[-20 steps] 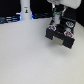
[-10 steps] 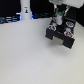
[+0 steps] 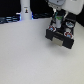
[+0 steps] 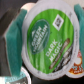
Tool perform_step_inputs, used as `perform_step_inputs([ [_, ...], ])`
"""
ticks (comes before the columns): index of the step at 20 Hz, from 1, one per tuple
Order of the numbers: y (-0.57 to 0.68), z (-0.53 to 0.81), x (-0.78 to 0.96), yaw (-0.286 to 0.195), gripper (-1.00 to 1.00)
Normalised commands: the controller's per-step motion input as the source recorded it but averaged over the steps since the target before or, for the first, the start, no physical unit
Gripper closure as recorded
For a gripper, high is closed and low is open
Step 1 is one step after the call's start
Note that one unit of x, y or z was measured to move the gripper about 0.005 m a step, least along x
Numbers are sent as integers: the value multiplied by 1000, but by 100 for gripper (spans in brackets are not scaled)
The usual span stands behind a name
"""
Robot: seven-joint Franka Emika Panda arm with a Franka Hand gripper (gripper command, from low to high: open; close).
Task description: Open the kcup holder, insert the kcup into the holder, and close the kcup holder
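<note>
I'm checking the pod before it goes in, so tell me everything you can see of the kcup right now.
The kcup fills the wrist view: a round foil lid, green with a white rim, printed with white lettering reading "Dark Magic" and a small code square. It looks intact and sealed. Teal padded fingers of the claw press against its sides. In the exterior view the cup is a small shape held above the black kcup holder; finer detail there is too blurred.

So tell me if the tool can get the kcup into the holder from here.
Probably yes. The tool holds the kcup right above the kcup holder, whose drawer looks pulled out, and nothing visible sits between them.
</note>
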Motion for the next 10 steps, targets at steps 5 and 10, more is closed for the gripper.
perform_step_inputs([
  [5, 340, 333, 384, -30, 100],
  [10, 385, 243, 438, -24, 100],
])
